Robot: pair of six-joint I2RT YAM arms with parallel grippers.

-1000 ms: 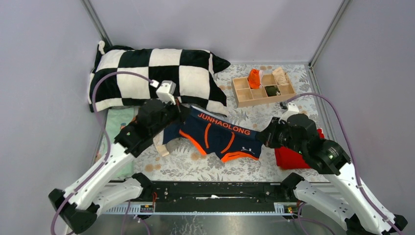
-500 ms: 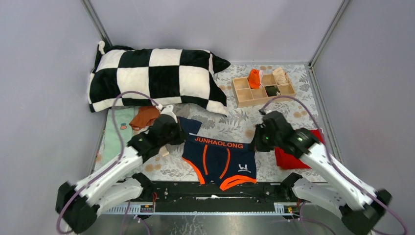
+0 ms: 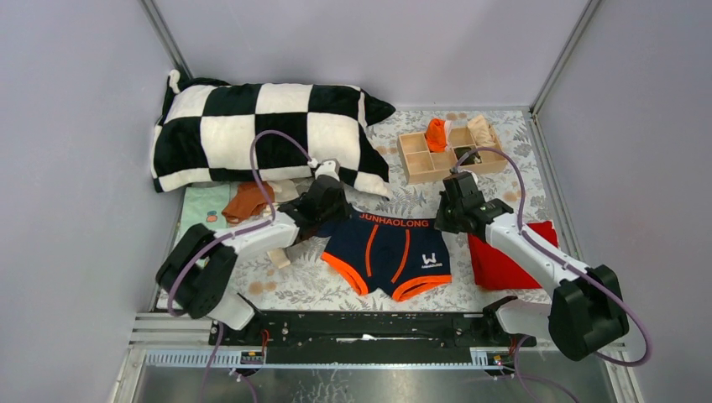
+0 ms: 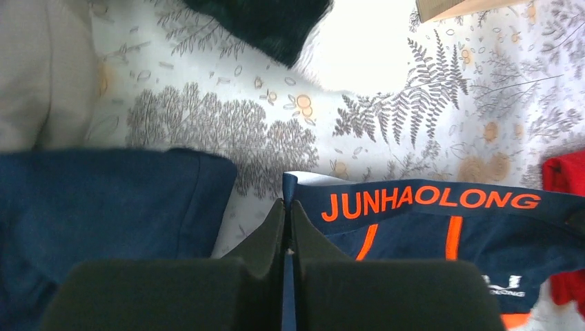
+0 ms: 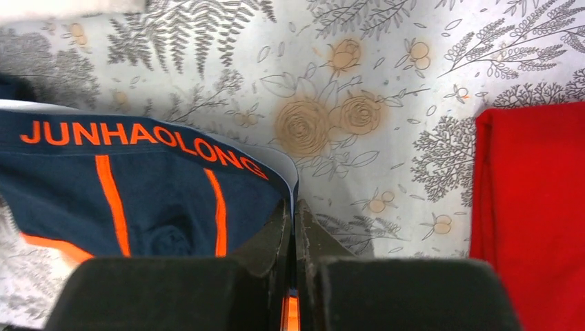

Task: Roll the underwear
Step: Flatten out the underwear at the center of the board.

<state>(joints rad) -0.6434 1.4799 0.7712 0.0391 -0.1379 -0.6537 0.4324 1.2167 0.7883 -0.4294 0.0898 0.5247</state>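
The navy underwear (image 3: 388, 256) is held up by its band over the flowery table cover (image 3: 294, 285), close to the arm bases. Its orange-lettered band is on the far side and its leg holes point near.

The left gripper (image 4: 286, 207) sits at the band's 9 o'clock end. Its two fingers are pressed together, pinching that corner of the cloth. The right gripper (image 5: 291, 207) sits at the band's 3 o'clock end, squeezed tight on the other corner (an orange bit shows between the fingers).

A second dark blue cloth (image 4: 103, 200) lies just beside the left gripper, at its 9 o'clock. The red cloth (image 3: 512, 256) lies at 3 o'clock from the navy underwear, near but apart.

Farther off, the rust-brown underwear (image 3: 246, 201) lies at 10 o'clock. Behind it is the checked pillow (image 3: 269, 134).

At 1 o'clock stands the wooden box (image 3: 416, 164). The orange underwear (image 3: 435, 134) sits in a far compartment, and the beige underwear (image 3: 480, 130) in another.
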